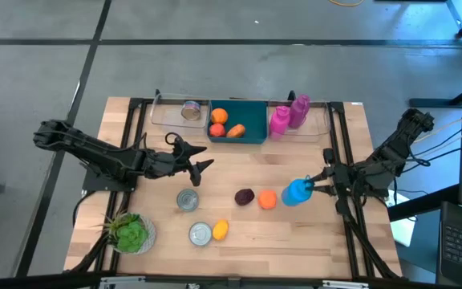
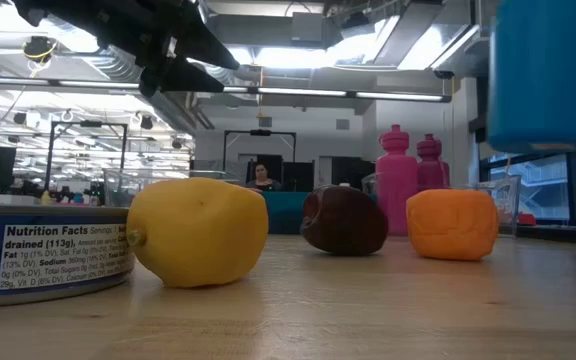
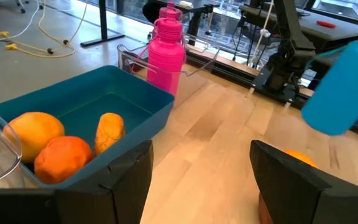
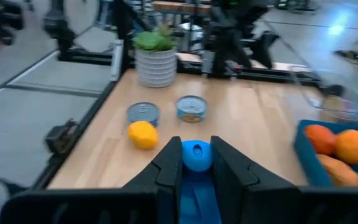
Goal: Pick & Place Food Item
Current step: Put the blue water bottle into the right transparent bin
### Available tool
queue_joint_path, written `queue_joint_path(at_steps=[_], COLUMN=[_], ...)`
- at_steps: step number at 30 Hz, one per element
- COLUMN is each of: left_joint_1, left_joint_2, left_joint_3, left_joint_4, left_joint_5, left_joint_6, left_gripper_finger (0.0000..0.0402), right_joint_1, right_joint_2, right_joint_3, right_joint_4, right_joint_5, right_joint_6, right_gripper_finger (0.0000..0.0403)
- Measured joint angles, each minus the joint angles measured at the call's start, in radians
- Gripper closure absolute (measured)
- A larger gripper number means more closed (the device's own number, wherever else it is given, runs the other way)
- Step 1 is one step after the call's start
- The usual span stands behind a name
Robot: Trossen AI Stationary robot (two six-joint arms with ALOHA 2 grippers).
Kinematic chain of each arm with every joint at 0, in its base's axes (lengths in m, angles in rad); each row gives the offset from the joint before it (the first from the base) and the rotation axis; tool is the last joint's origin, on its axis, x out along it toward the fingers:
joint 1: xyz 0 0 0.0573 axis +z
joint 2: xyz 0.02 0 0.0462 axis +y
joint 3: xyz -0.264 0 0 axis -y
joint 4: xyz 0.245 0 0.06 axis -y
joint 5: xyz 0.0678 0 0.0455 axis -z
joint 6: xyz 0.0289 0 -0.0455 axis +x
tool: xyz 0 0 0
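Blue bottle, round-capped, clamped in right gripper; left gripper open, empty.

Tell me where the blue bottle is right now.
The blue bottle is clamped in the right gripper, held off the table on its right side in the high view, just right of the orange fruit and the dark plum.
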Motion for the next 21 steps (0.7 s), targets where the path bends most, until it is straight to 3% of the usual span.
queue_joint_path(at_steps=[10, 21], left_joint_1=[0.000, 0.000], left_joint_2=[0.000, 0.000], left_joint_3=[0.000, 0.000], left_joint_4=[0.000, 0.000], left_joint_5=[0.000, 0.055], left_joint_6=[0.000, 0.014], left_gripper_finger=[0.0141, 0.0141], right_joint_1=[-0.095, -0.257], right_joint_2=[0.000, 0.000], right_joint_3=[0.000, 0.000], right_joint_4=[-0.007, -0.031], right_joint_5=[0.107, 0.121], right_joint_6=[-0.020, -0.019], right_gripper_finger=[0.0345, 0.0345])
